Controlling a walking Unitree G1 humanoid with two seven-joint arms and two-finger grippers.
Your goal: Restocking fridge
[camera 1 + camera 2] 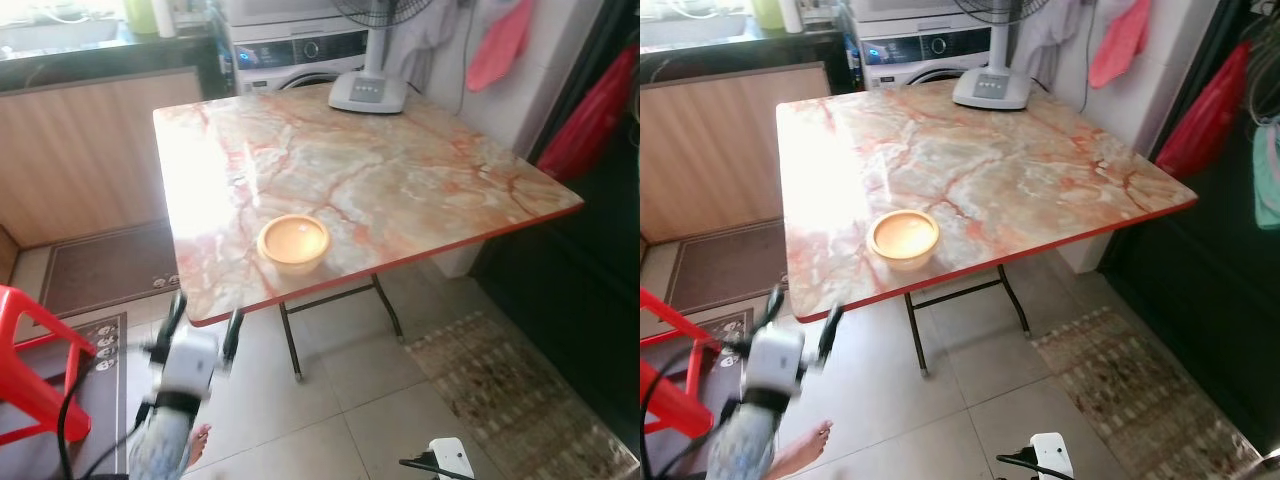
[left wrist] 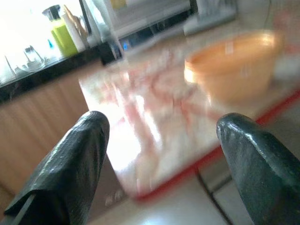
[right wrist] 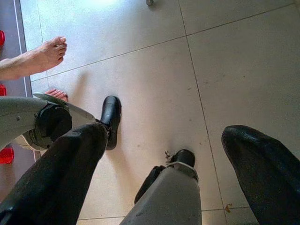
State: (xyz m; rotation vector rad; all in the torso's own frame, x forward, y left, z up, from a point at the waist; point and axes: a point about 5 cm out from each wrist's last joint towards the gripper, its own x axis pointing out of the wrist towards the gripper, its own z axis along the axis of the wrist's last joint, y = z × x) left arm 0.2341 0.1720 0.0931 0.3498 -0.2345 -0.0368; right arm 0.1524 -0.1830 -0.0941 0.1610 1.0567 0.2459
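Left gripper (image 1: 205, 325) is up, its two black fingers spread wide with nothing between them, hanging just off the table's near edge and pointing past the left side of the orange bowl (image 1: 293, 243). That bowl sits on the marble-patterned table (image 1: 400, 170) close to the near edge, toward the near-left corner. Right gripper (image 3: 164, 154) hangs low, its fingers apart too, looking down at the tiled floor (image 3: 154, 56) and the robot's own feet. A person's bare foot (image 3: 40, 58) stands on the tiles just beside the robot. At the table's far edge sits a fan base (image 1: 368, 92).

The risks, as I read them: the left wrist view is smeared with motion, so a rushed reach could clip the red table edge or nudge the bowl along the slick top. And that foot is near enough for a step to catch it.
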